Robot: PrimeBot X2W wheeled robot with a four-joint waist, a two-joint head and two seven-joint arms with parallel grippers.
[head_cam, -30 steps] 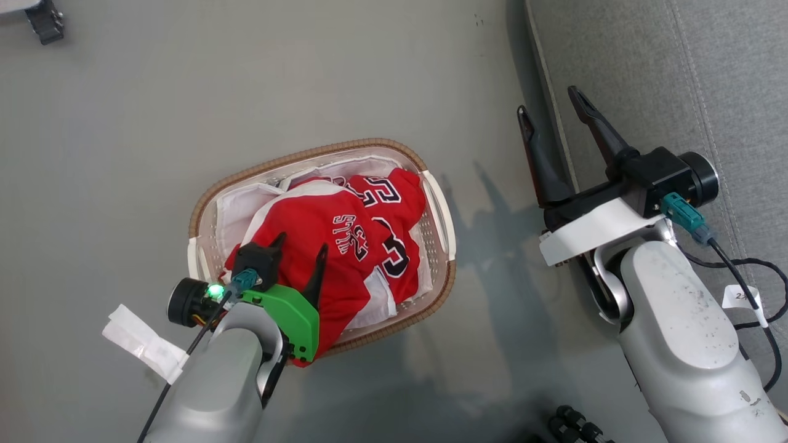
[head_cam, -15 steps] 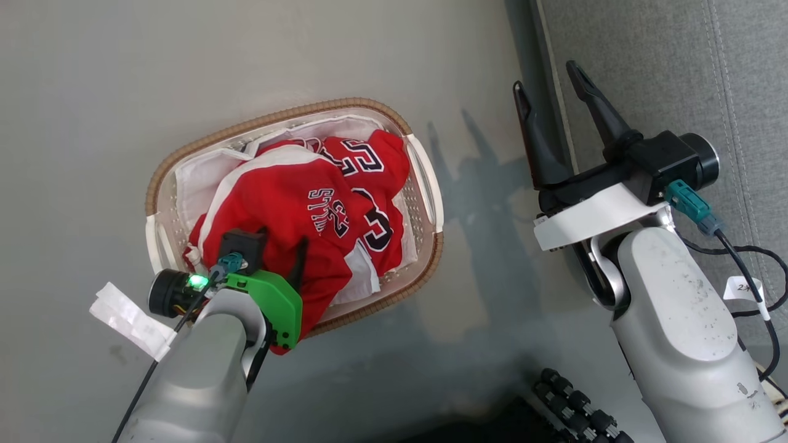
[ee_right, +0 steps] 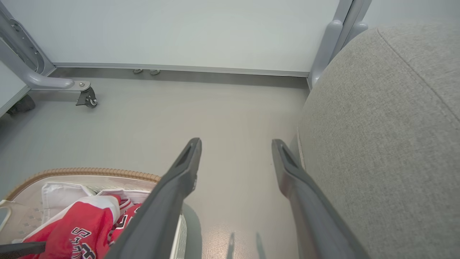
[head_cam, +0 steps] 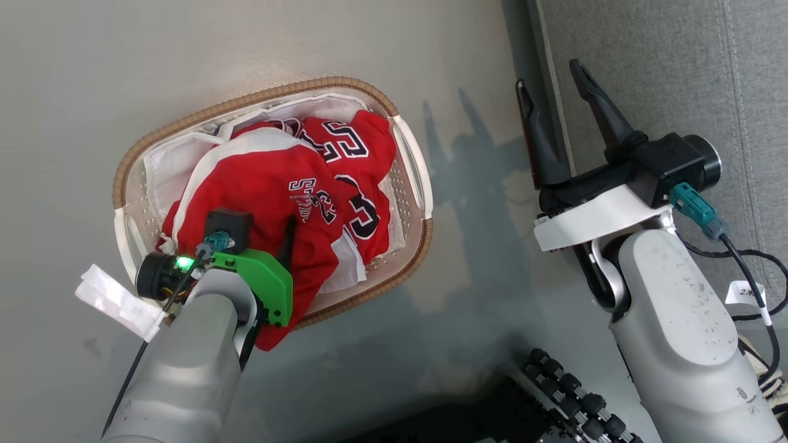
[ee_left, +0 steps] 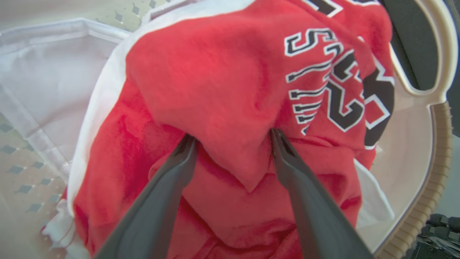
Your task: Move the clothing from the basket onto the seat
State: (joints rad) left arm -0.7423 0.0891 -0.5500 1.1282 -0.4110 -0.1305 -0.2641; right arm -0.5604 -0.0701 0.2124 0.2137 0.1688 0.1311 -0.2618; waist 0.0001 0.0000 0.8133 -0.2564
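Left gripper jaws spread wide, tips sunk into the clothing, straddling a red fold. Clothing lay heaped in the basket on the floor. Right gripper jaws wide apart, empty, beside the left edge of the seat, right of the basket.

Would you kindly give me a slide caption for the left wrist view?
Open left end effector straddling a fold of the red jersey in the basket.

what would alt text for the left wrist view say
The left gripper, open, presses down into red clothing with black-and-white lettering, a fold of the fabric standing between its two dark prongs. The clothing lies in the basket, over its white liner.
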